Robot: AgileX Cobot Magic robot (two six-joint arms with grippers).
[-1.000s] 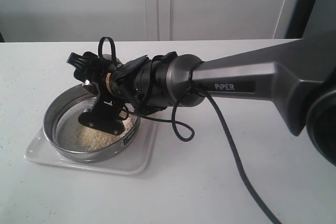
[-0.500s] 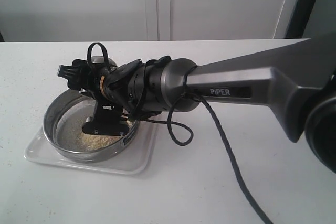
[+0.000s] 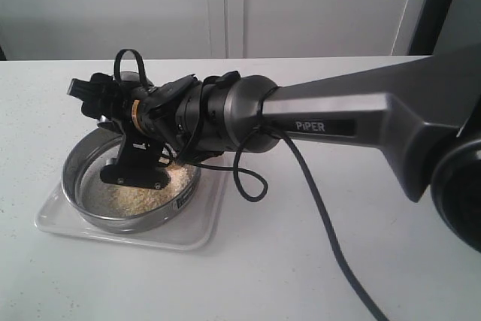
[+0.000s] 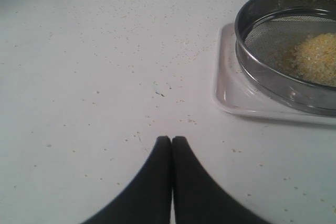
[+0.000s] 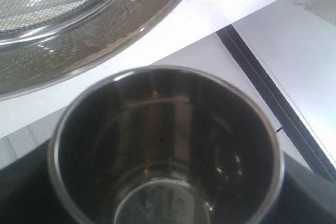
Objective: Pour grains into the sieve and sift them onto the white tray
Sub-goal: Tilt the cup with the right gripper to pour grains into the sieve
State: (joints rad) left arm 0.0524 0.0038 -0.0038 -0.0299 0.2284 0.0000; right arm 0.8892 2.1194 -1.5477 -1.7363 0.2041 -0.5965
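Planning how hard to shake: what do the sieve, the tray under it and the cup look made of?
The sieve: brushed steel wall and fine wire mesh, judging by the grey sheen. The tray: glossy white, probably plastic. The cup: polished steel, with mirror-like reflections inside.

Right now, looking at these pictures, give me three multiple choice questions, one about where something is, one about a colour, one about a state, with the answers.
1. Where does the sieve sit? A on a shelf; B on the white tray; C on a chair.
2. What colour are the grains? A green; B black; C yellow and beige.
3. How is the left gripper? A shut and empty; B wide open; C shut on a spoon.
Answers: B, the tray shows under it; C, a pale yellow heap lies on the mesh; A, its fingertips touch with nothing between them.
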